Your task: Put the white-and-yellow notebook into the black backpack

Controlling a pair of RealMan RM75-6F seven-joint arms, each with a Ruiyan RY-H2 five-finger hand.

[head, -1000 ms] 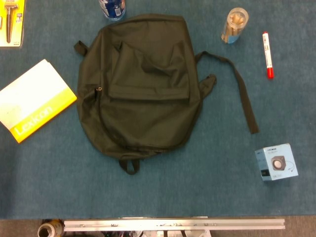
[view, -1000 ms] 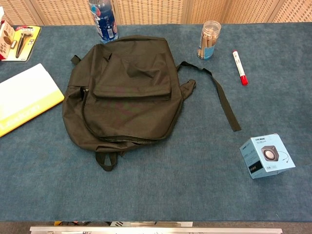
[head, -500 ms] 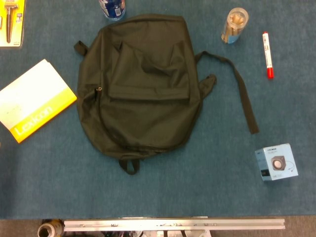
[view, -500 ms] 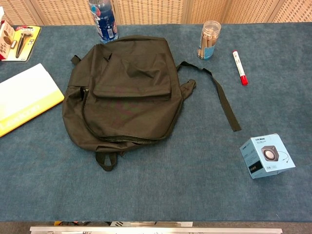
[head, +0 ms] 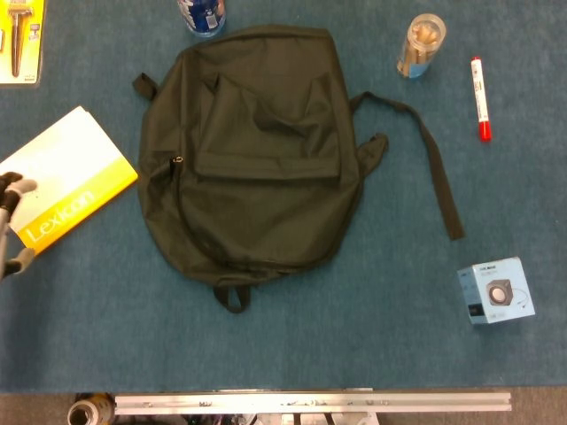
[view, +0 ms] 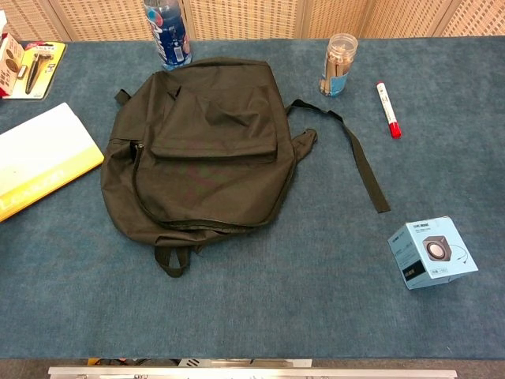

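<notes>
- The worktop (head: 372, 345) was covered in blue, felt-like cloth.
- One black backpack (head: 252, 150) of soft, creased fabric lay flat at its middle, one loose strap (head: 434, 164) trailing right.
- One white-and-yellow notebook (head: 66, 181), flat and rectangular, lay just left of the backpack, apart from it.
- One left hand (head: 12, 226) showed only at the head view's left edge, its pale fingers (head: 21, 188) over the notebook's near corner; I could not tell whether they held it.
- One small blue carton (head: 496, 290) sat near right.
- One clear cylindrical jar (head: 420, 44), one red-capped marker (head: 479, 97) and one plastic bottle (view: 167, 33) stood along the far side.
</notes>
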